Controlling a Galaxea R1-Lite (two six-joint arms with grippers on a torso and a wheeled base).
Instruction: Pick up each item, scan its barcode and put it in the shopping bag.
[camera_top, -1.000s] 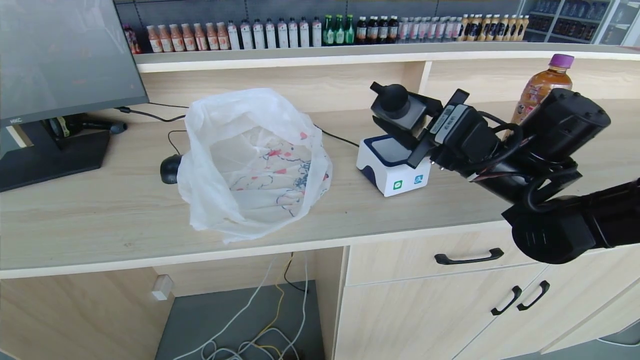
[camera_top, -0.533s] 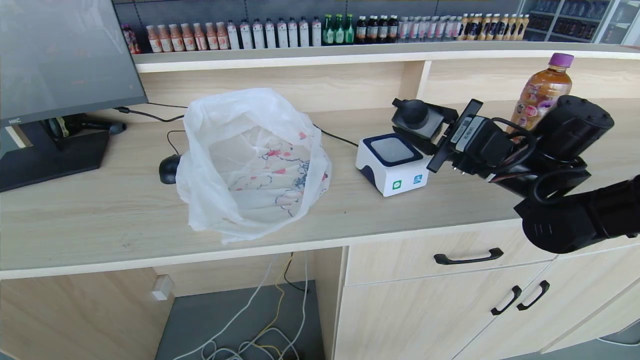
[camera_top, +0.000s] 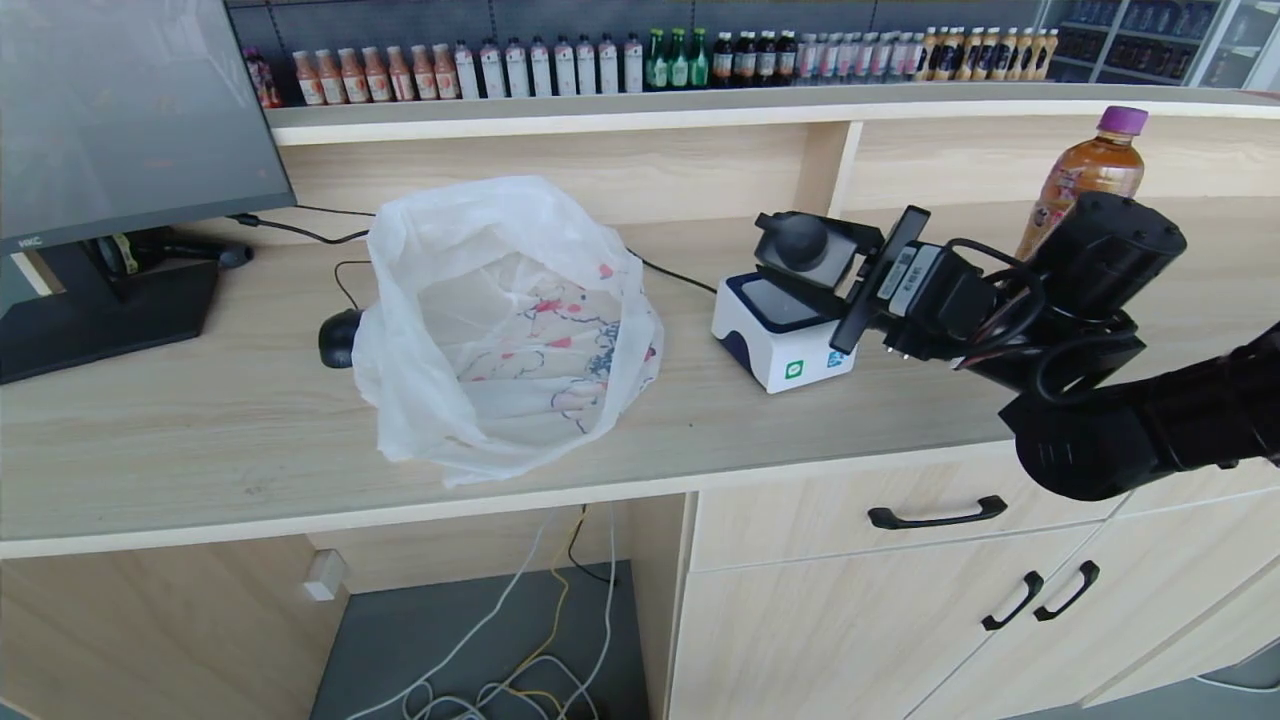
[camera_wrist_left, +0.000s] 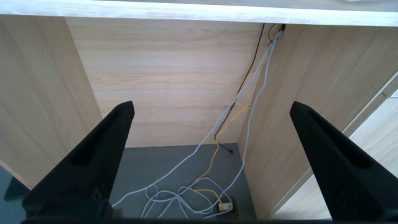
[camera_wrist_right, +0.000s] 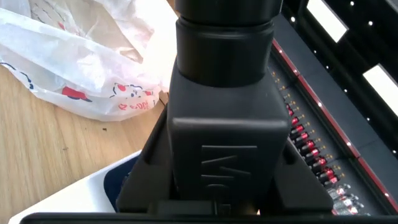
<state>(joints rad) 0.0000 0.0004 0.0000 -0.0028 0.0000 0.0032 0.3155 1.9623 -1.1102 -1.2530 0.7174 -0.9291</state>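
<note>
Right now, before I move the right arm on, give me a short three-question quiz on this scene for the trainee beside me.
1. True or false: the right claw holds the dark grey boxy item with a round black cap just over the white scanner with a dark blue top.
2. What stands at the far right of the light wooden counter? A) a green can; B) an amber bottle with a purple cap; C) a red mug.
3. Fill in: the left claw, down below the counter, has its fingers ____.

Key: 1 true; 2 B; 3 open.
</note>
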